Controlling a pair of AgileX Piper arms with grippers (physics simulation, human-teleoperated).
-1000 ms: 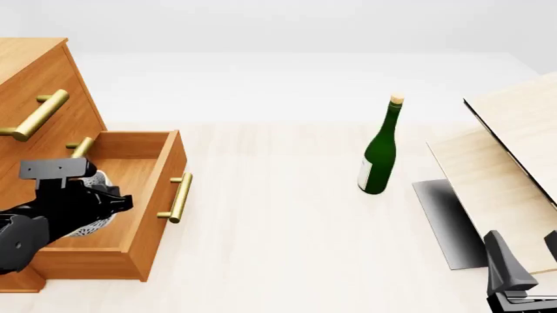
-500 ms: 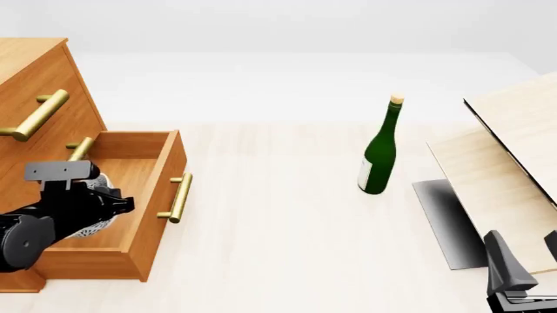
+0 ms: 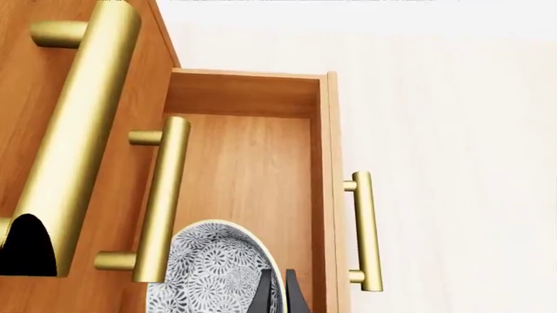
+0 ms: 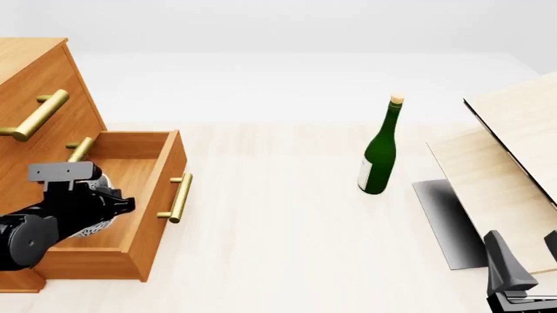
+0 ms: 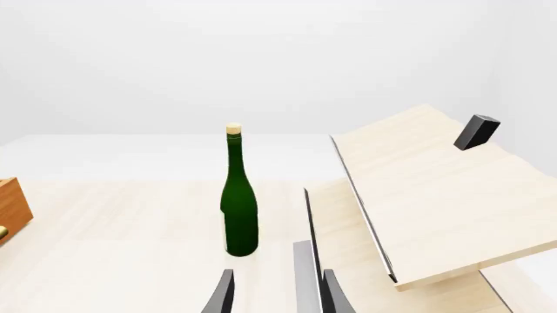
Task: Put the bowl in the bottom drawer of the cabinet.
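The bowl (image 3: 209, 274), silver-grey and speckled, sits inside the pulled-out bottom drawer (image 3: 248, 169) of the orange-brown cabinet (image 3: 15, 98). My left gripper (image 3: 278, 295) is shut on the bowl's rim. From the front, the left gripper (image 4: 111, 202) reaches down into the bottom drawer (image 4: 171, 171) and hides most of the bowl (image 4: 94, 228). The cabinet (image 4: 44, 72) stands at the far left. My right gripper (image 4: 526, 261) stands open and empty at the table's near right corner, far from the drawer; its fingers (image 5: 224, 293) are spread wide.
A green wine bottle (image 4: 379, 156) stands upright right of centre, and is also seen in the right wrist view (image 5: 239, 208). A pale wooden board (image 4: 487, 169) leans at the right above a dark grey plate (image 4: 444, 222). Brass bar handles (image 4: 180, 197) jut from the drawer fronts.
The left arm has shifted very slightly over the open drawer, keeping the bowl in its fingers. The right arm, bottle and board have not moved.
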